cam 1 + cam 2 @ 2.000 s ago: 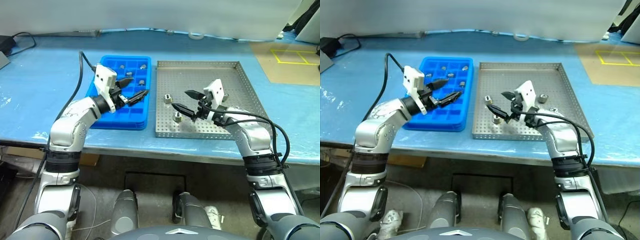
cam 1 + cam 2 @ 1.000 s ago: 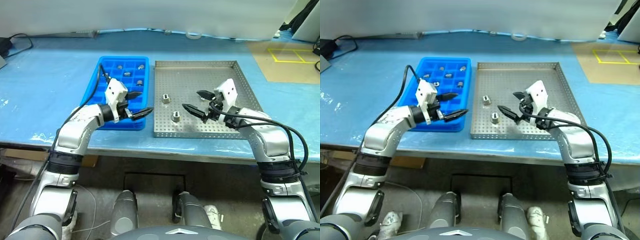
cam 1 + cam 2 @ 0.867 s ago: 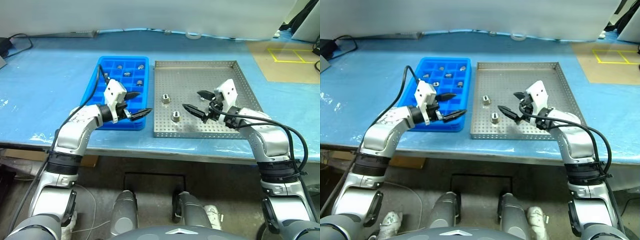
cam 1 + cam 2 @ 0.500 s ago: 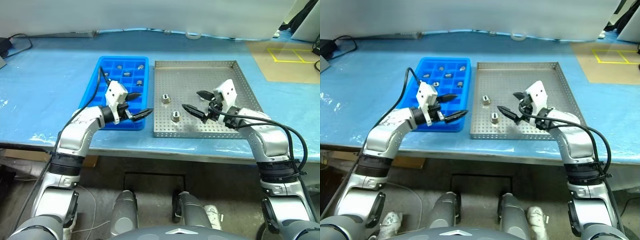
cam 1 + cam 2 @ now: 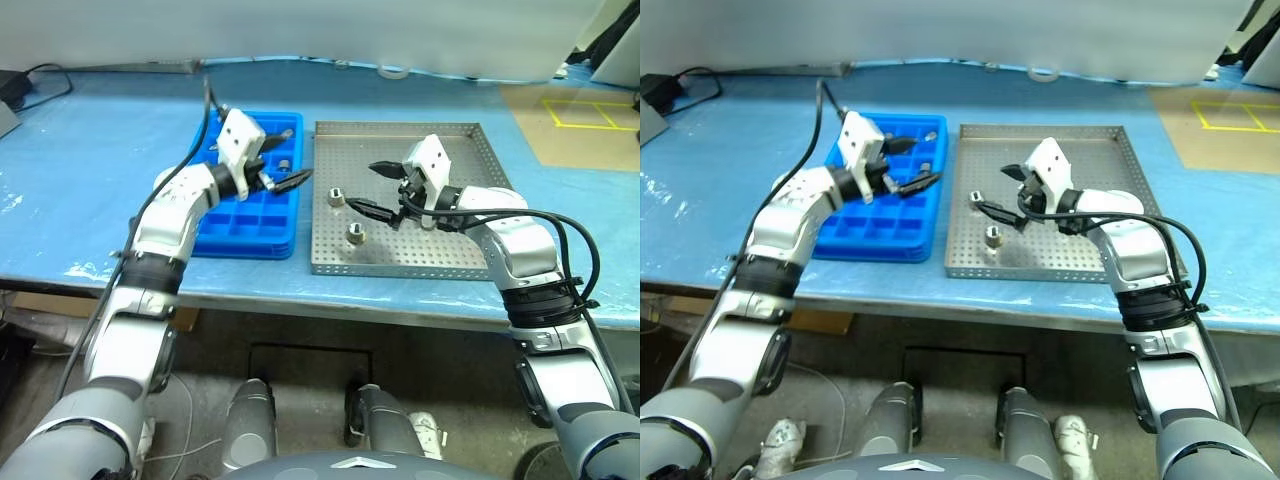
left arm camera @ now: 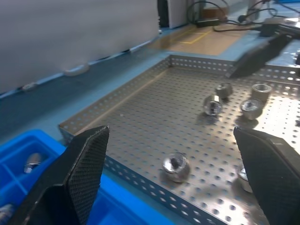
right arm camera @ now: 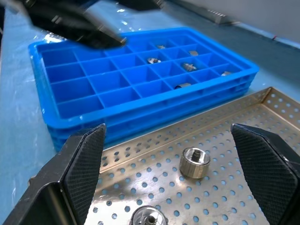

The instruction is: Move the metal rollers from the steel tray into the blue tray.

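The steel tray (image 5: 452,143) lies right of the blue tray (image 5: 236,249) on the table. Two metal rollers (image 5: 337,198) (image 5: 355,234) rest in the steel tray's left part. The left wrist view looks over several more rollers (image 6: 213,104) further across it. Several rollers (image 7: 152,60) sit in the blue tray's far compartments. My left gripper (image 5: 295,157) hovers open and empty over the blue tray's right edge, pointing at the steel tray. My right gripper (image 5: 362,187) hangs open and empty above the steel tray, just right of the nearer rollers (image 7: 194,162).
A black cable (image 5: 40,75) lies at the table's far left and a tape roll (image 5: 392,71) at the back. A brown board with yellow tape (image 5: 580,115) is at the far right. Both trays sit near the table's front edge.
My left gripper has gone forward from the blue tray's near edge to over its right side. The right gripper has barely moved. Both stay open.
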Robot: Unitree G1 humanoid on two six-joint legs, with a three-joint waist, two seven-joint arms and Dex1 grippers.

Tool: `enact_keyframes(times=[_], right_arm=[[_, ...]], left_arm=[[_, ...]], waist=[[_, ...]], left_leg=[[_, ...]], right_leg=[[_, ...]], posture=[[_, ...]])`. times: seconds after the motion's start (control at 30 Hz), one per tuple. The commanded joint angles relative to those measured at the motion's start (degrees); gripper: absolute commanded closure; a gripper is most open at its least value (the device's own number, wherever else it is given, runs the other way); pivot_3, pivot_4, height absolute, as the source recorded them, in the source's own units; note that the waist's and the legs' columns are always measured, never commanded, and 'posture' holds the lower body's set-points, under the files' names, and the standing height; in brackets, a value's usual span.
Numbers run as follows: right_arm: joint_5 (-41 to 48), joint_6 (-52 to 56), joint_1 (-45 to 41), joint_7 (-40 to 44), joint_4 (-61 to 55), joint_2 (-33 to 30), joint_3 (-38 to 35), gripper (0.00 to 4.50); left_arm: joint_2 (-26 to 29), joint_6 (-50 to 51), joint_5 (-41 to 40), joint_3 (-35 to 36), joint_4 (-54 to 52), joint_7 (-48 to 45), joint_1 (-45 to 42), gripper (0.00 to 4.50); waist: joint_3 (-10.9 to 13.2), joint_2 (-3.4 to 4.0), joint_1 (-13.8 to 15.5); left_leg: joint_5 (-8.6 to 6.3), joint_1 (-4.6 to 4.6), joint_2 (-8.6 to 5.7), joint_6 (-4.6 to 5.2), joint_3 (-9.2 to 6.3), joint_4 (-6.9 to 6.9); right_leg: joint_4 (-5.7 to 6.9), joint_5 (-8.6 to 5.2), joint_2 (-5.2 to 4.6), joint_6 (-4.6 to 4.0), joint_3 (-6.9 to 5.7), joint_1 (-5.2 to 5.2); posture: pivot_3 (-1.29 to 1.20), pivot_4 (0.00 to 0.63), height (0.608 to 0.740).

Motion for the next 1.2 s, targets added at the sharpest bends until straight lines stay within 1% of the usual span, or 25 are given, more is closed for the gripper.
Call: enact_keyframes(times=[0.03, 0.13, 0.17, 0.23, 0.27, 0.37, 0.47, 0.6, 0.77, 0.83, 0.93, 1.07, 1.2], right_arm=[[1.48, 0.17, 2.99, 1.21, -4.24, -3.05, -3.51, 0.02], [1.55, 1.44, 6.69, -0.92, -6.74, -3.99, -5.58, 0.02], [1.80, 2.08, 7.68, -2.15, -7.77, -3.87, -6.62, 0.02], [2.35, 3.38, 9.82, -4.25, -10.31, -3.77, -8.55, 0.02], [2.79, 4.06, 10.99, -4.82, -11.65, -3.90, -9.34, 0.02], [5.79, 7.17, 16.56, -5.01, -17.80, -4.92, -12.33, 0.02], [8.90, 10.94, 21.36, -6.24, -23.80, -5.81, -16.07, 0.02], [10.30, 13.38, 25.11, -9.05, -29.00, -5.72, -18.00, 0.02], [10.16, 14.71, 29.19, -13.92, -33.19, -3.21, -18.26, 0.02], [9.96, 14.84, 30.87, -15.20, -34.26, -2.73, -18.49, 0.02], [9.62, 14.66, 32.95, -17.16, -35.01, -1.74, -18.53, 0.02], [9.07, 13.96, 34.47, -18.76, -35.38, -1.08, -17.49, 0.02], [9.08, 14.01, 34.58, -19.63, -35.38, -1.22, -17.43, 0.02]], left_arm=[[-1.67, -5.51, 2.38, -1.72, 7.15, -3.09, -7.61, 0.00], [-5.26, -4.69, 1.00, -2.28, 12.79, -8.94, -11.74, 0.00], [-6.24, -5.00, 2.19, -3.63, 14.90, -10.74, -12.21, 0.00], [-7.50, -5.47, 5.09, -7.13, 18.45, -15.43, -11.79, 0.00], [-8.23, -5.21, 5.33, -7.80, 19.71, -17.41, -11.62, 0.00], [-10.79, -2.47, 4.40, -7.42, 24.69, -21.29, -12.22, 0.00], [-11.79, -4.31, 7.73, -9.62, 29.93, -23.44, -11.96, 0.00], [-13.57, -5.54, 9.52, -8.94, 35.32, -22.15, -13.08, 0.00], [-16.26, -3.96, 12.39, -9.17, 39.84, -17.10, -14.65, 0.00], [-17.00, -5.42, 13.99, -9.28, 41.23, -13.00, -14.47, 0.00], [-17.78, -4.14, 14.11, -7.42, 43.11, -7.94, -14.48, 0.00], [-18.56, -4.96, 16.02, -8.15, 43.86, -6.43, -13.12, 0.00], [-19.09, -3.53, 15.48, -6.49, 44.20, -5.35, -13.10, 0.00]], waist=[[0.00, 0.00, 0.27], [0.00, -0.01, 0.29], [0.00, -0.01, 0.21], [0.00, -0.01, -0.19], [0.00, -0.01, -0.37], [0.00, 0.00, -0.51], [0.00, 0.00, -0.64], [0.00, 0.00, -1.51], [-0.01, -0.01, -2.20], [-0.02, 0.02, -2.43], [-0.02, 0.02, -3.43], [-0.02, 0.02, -4.43], [-0.02, 0.02, -5.05]], left_leg=[[-0.01, 0.00, -0.01, 0.02, 0.01, 0.03], [-0.06, -0.06, -0.10, 0.10, 0.05, 0.07], [-0.06, -0.06, -0.13, 0.11, 0.08, 0.07], [-0.06, -0.05, -0.20, 0.17, 0.15, 0.07], [-0.06, 0.00, -0.20, 0.18, 0.19, 0.07], [-0.08, 0.04, -0.20, 0.19, 0.20, 0.04], [-0.08, 0.11, -0.18, 0.22, 0.19, -0.05], [-0.10, 0.13, -0.20, 0.19, 0.16, -0.04], [-0.12, 0.15, -0.23, 0.22, 0.15, -0.01], [-0.13, 0.12, -0.24, 0.22, 0.12, -0.07], [-0.21, 0.03, -0.34, 0.36, 0.13, -0.06], [-0.30, -0.05, -0.46, 0.52, 0.14, -0.07], [-0.35, -0.05, -0.46, 0.62, 0.15, -0.07]], right_leg=[[0.00, 0.00, -0.06, 0.00, 0.01, 0.02], [-0.10, -0.01, -0.18, 0.01, 0.02, 0.03], [-0.12, -0.01, -0.24, 0.01, 0.02, 0.03], [-0.11, -0.01, -0.33, 0.01, 0.02, 0.02], [-0.11, 0.00, -0.33, 0.02, 0.04, 0.02], [-0.10, 0.01, -0.25, 0.05, 0.01, 0.01], [-0.12, 0.01, -0.14, 0.06, -0.01, 0.03], [-0.22, 0.05, -0.12, 0.15, 0.01, 0.10], [-0.34, 0.02, -0.17, 0.38, 0.01, 0.19], [-0.44, 0.01, -0.14, 0.38, -0.01, 0.20], [-0.62, 0.10, -0.20, 0.37, -0.01, 0.22], [-0.86, 0.17, -0.29, 0.47, -0.01, 0.25], [-1.07, 0.22, -0.31, 0.55, -0.01, 0.36]], posture=[[0.00, 0.150, 0.740], [-0.04, 0.150, 0.740], [-0.06, 0.150, 0.740], [-0.10, 0.150, 0.740], [-0.10, 0.150, 0.740], [-0.18, 0.150, 0.740], [-0.23, 0.150, 0.740], [-0.29, 0.150, 0.740], [-0.35, 0.150, 0.740], [-0.37, 0.150, 0.740], [-0.39, 0.150, 0.740], [-0.40, 0.150, 0.740], [-0.41, 0.150, 0.740]])
